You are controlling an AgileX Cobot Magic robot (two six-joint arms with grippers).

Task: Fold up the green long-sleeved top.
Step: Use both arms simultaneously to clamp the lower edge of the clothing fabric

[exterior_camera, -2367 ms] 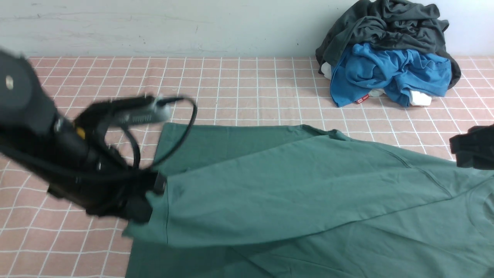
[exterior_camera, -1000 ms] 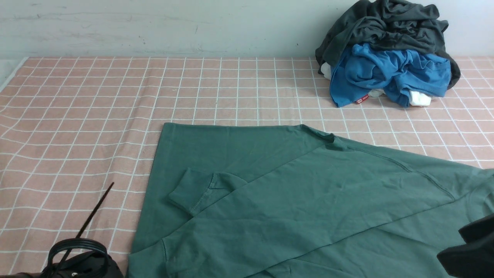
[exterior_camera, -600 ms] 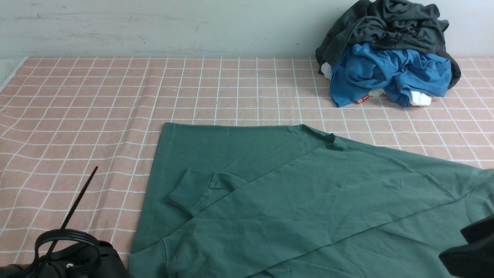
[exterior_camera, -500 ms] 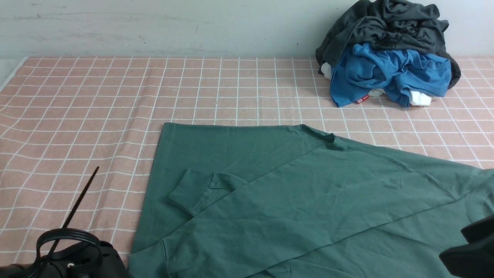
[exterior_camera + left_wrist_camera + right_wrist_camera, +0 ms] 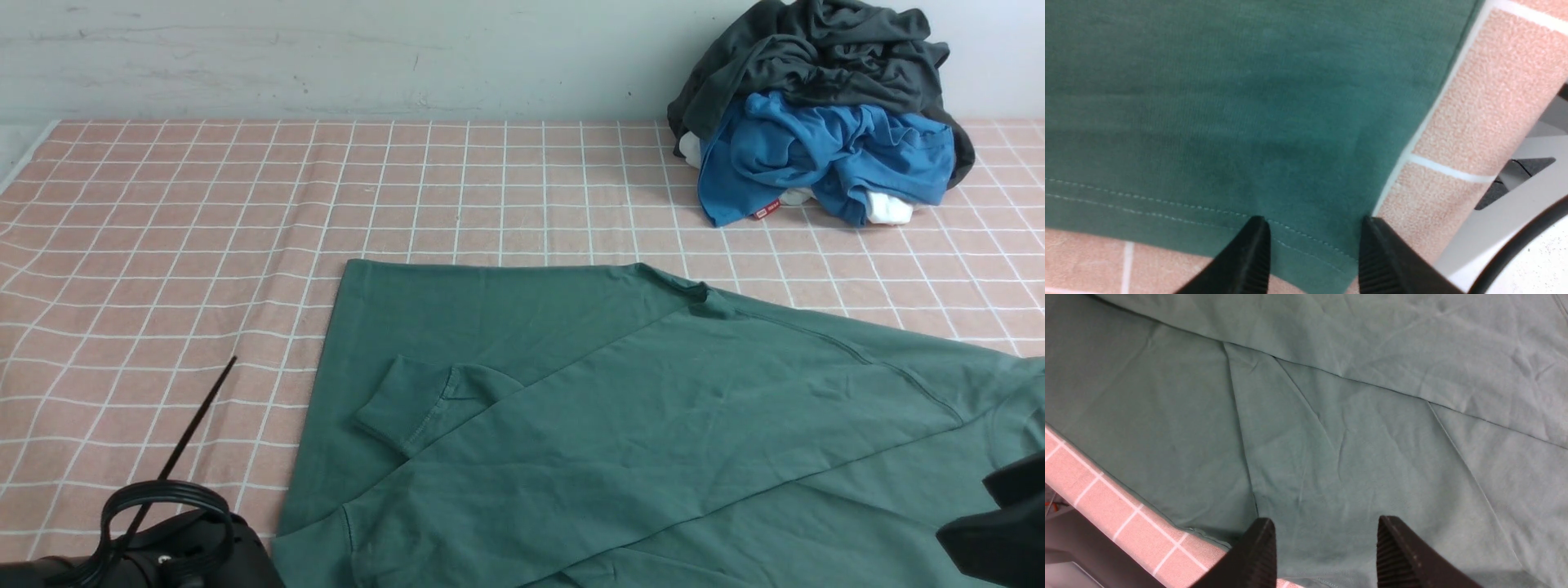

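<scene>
Big change from a couple of seconds back: the left arm (image 5: pixel 180 555) has let the sleeve go and pulled off to the desk's (image 5: pixel 163 245) near-left corner, and the cuff (image 5: pixel 400 408) now lies folded across the green long-sleeved top (image 5: pixel 620 408), which is spread flat over the near half. The left end effector (image 5: pixel 1314 223) has its jaws apart, straddling the top's hem corner (nothing pinched that I can see). The right end effector (image 5: pixel 1327 522) hovers parted over the chest, empty. Count: one green top, two end effectors, one blue garment (image 5: pixel 816 155), one dark grey garment (image 5: pixel 816 49), heaped far right.
</scene>
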